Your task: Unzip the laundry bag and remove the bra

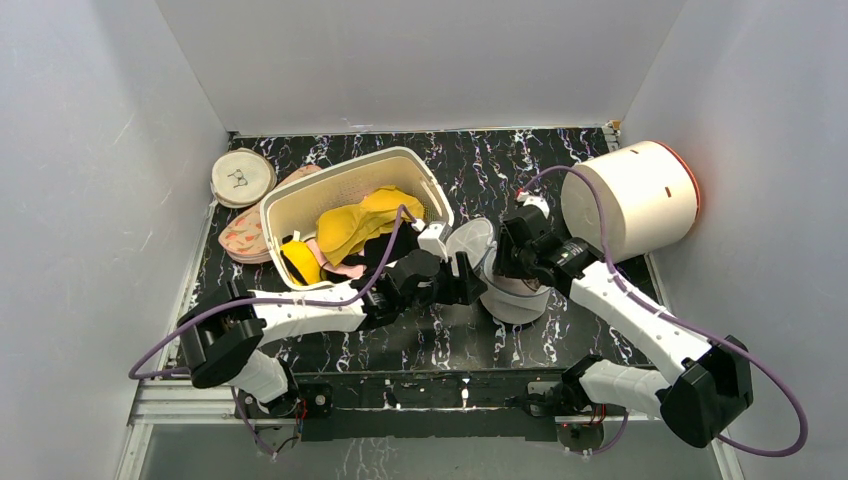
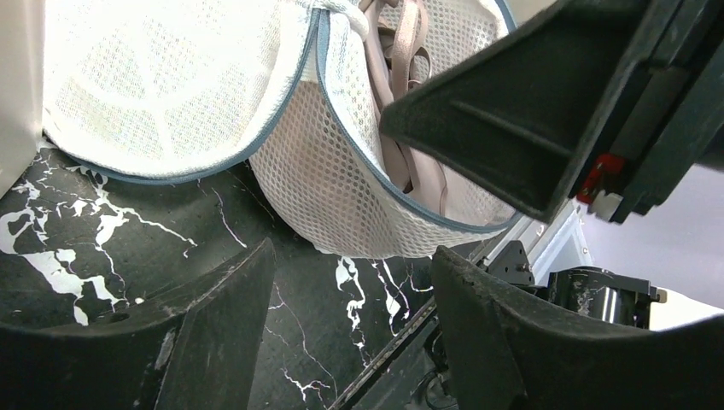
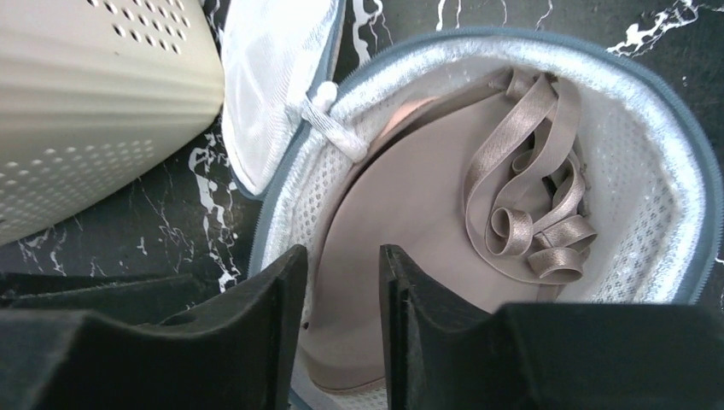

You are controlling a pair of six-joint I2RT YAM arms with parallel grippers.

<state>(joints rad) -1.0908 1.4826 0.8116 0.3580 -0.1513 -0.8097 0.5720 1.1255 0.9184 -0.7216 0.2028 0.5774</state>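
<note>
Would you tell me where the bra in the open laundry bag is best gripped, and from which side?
Probably the coiled straps, from straight above through the open top of the laundry bag. They stand loose off the bra, whose smooth cup lies flat against the mesh and offers little edge. The right pincer hangs over that opening.

White arms [image 1: 300,315] with black joints, purple cables [image 1: 601,215]

Bra [image 3: 401,222] inside laundry bag [image 3: 657,213]; bag right of basket [image 1: 330,175]; discs [image 1: 243,177] left of basket, seemingly overlapping.
</note>
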